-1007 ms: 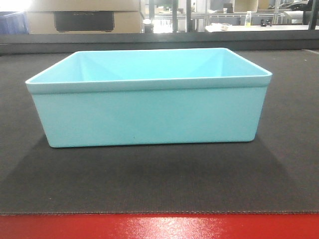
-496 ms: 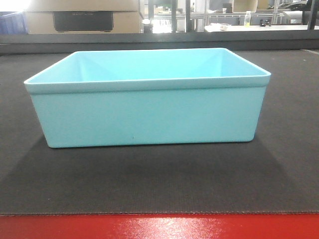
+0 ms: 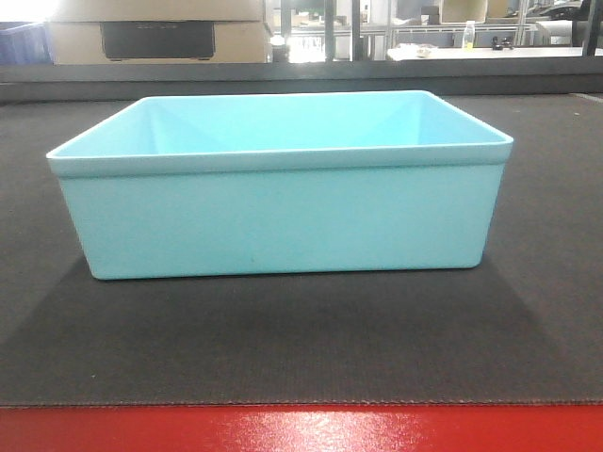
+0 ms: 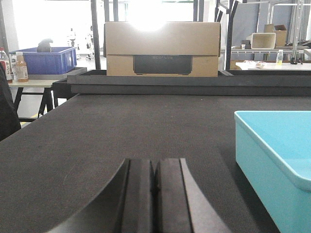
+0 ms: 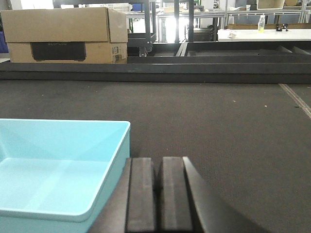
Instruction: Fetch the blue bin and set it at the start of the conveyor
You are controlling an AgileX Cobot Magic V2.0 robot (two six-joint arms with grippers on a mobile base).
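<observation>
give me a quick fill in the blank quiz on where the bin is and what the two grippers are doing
1. The blue bin sits on the dark grey ____, behind its red front edge.
2. The inside of the bin holds ____.
3. The left gripper has its pads pressed ____, gripping nothing.
4. In the right wrist view, the right gripper is beside the bin's ____ wall, outside it.

Missing words: belt; nothing; together; right

You see a plain light aqua blue bin [image 3: 283,221] on the dark grey, finely woven conveyor start [image 3: 301,348] with its bright red front edge.
</observation>
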